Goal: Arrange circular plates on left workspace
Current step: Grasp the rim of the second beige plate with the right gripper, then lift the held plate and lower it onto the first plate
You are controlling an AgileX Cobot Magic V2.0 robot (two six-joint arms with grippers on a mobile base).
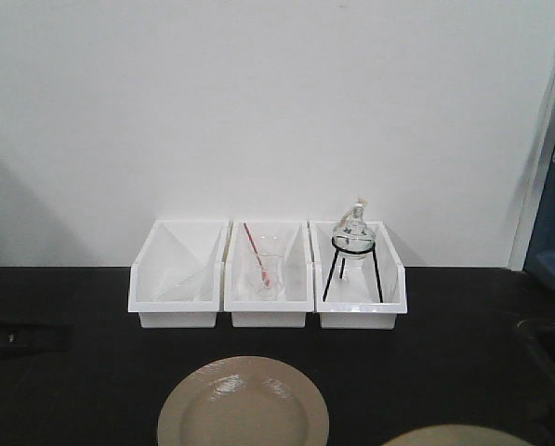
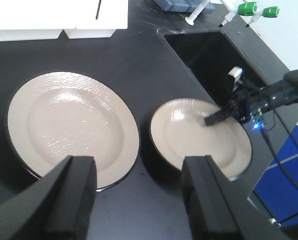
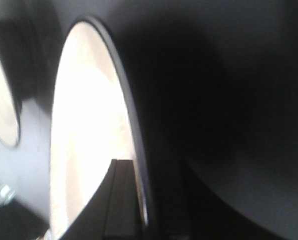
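One round beige plate lies on the black countertop (image 2: 139, 65) and another is held above it. The bigger-looking plate (image 2: 71, 127) sits flat at the left and also shows at the bottom centre of the front view (image 1: 243, 404). The second plate (image 2: 201, 137) is held up to its right beside the sink, casting a dark shadow on its left side. My right gripper (image 2: 219, 116) is shut on that plate's right rim, and the wrist view shows the rim (image 3: 134, 145) pinched between its fingers (image 3: 121, 200). My left gripper (image 2: 139, 170) hangs open, holding nothing.
Three white bins (image 1: 269, 274) stand in a row at the back against the wall, the right one holding a glass flask on a black tripod (image 1: 353, 237). The recessed sink (image 2: 208, 55) with green-tipped taps (image 2: 248, 9) lies just right of the held plate.
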